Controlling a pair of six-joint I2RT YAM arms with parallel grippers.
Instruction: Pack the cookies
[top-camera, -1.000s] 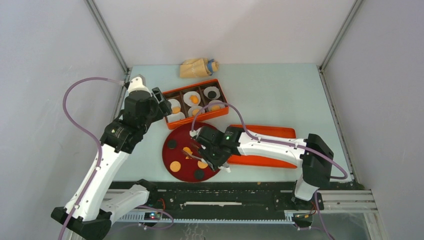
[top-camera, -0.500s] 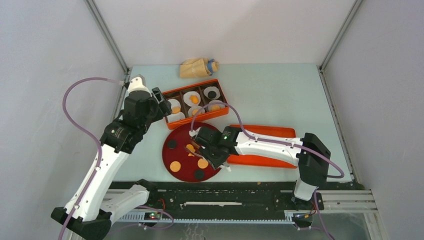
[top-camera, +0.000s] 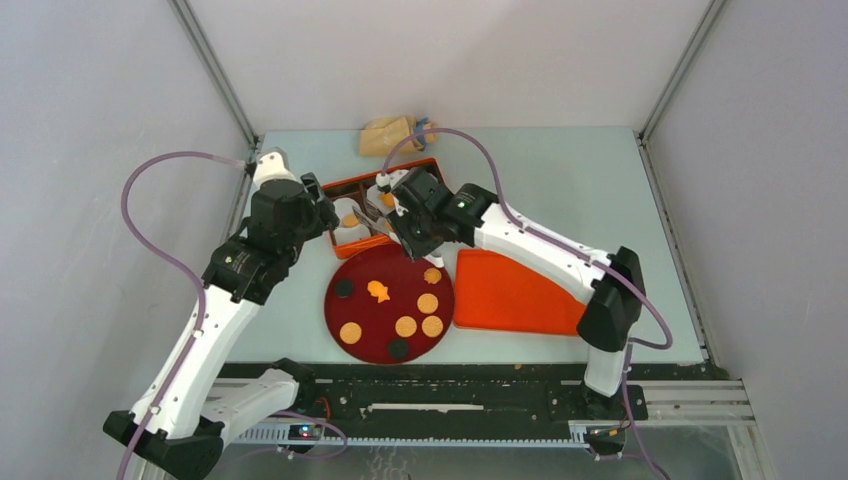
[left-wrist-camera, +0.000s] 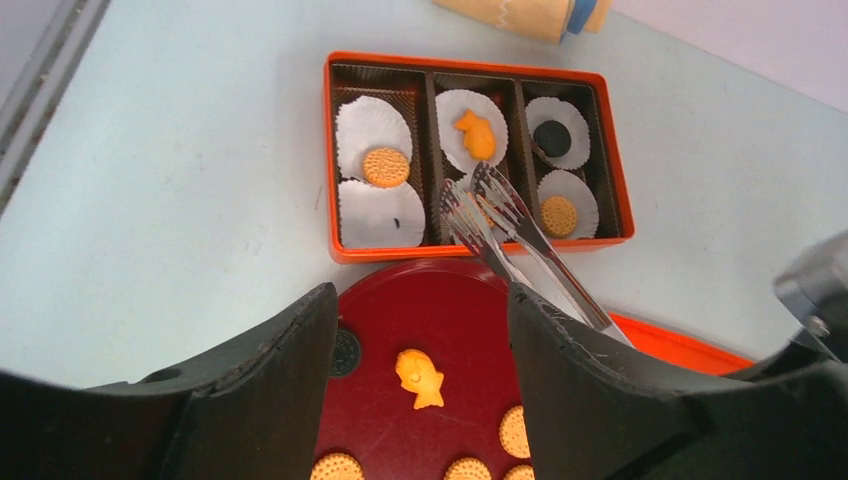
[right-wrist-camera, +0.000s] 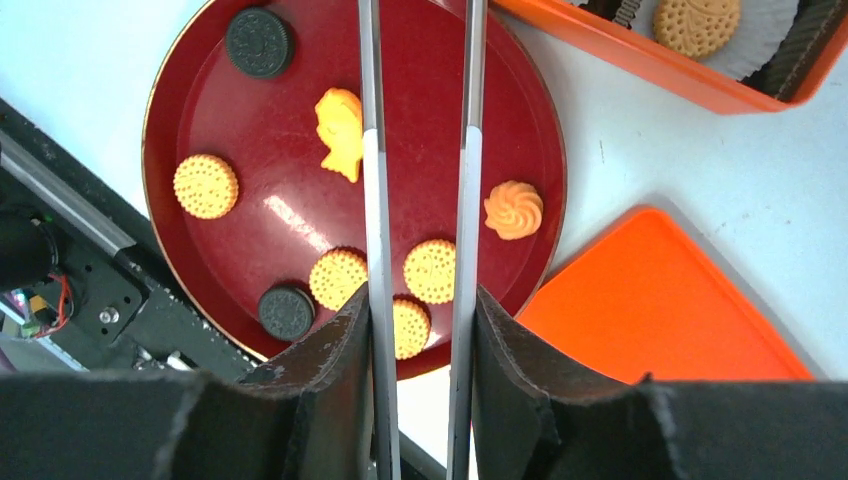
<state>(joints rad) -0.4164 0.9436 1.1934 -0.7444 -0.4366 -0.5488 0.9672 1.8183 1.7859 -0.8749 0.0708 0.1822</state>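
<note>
tongs (left-wrist-camera: 520, 240) over box (left-wrist-camera: 470, 62), plate (left-wrist-camera: 420, 310) beside near rim

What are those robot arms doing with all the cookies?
They are packing cookies into the orange box. The right gripper holds tongs, whose tips are over the box's middle compartment. Five cookies already show in its paper liners, and eight wait on the dark red plate. The left gripper is open, holding nothing.
</note>
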